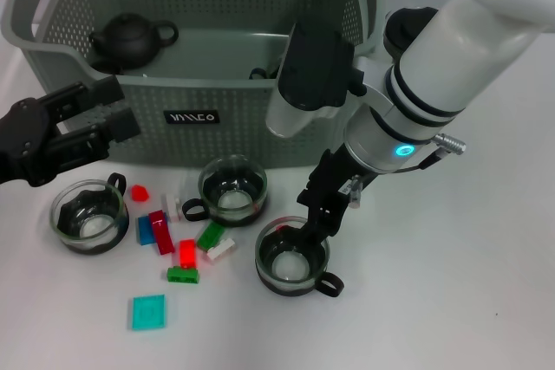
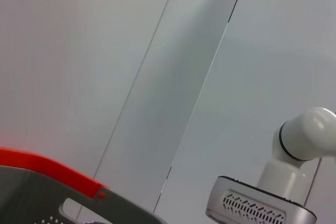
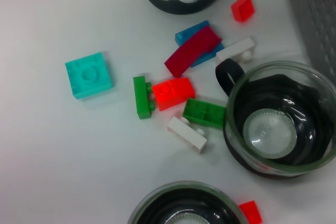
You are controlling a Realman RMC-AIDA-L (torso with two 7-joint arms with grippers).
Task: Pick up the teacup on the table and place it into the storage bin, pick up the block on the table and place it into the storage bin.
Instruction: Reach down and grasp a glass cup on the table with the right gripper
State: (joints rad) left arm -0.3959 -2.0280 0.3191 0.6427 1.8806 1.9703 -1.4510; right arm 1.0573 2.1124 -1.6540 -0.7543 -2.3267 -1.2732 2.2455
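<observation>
Glass with a dark band and a looped black handle: that is the nearest teacup [image 1: 292,259], and my right gripper [image 1: 317,221] is down at its far rim, fingers either side of the wall by the look of it, though I cannot tell whether they have bitten yet. I judge this the grasp of the teacup step; next I would need a firm pinch on the thin rim, a straight lift, then a carry back over the storage bin [image 1: 208,101], which stands just beyond the cups, a grey-green perforated plastic basket with orange clips.

Two more teacups wait on the white table [image 1: 451,301]: the middle one [image 1: 231,190] close before the bin, the left one [image 1: 88,215] under my left gripper [image 1: 108,119], which hovers idle at the bin's left front, jaws parted.

Between the cups lie the blocks, small hard studded plastic: a red block [image 3: 173,93], a green block [image 3: 205,113], a flat teal tile [image 3: 89,74] nearest of all. Inside the bin sits a matte black teapot [image 1: 130,39]
</observation>
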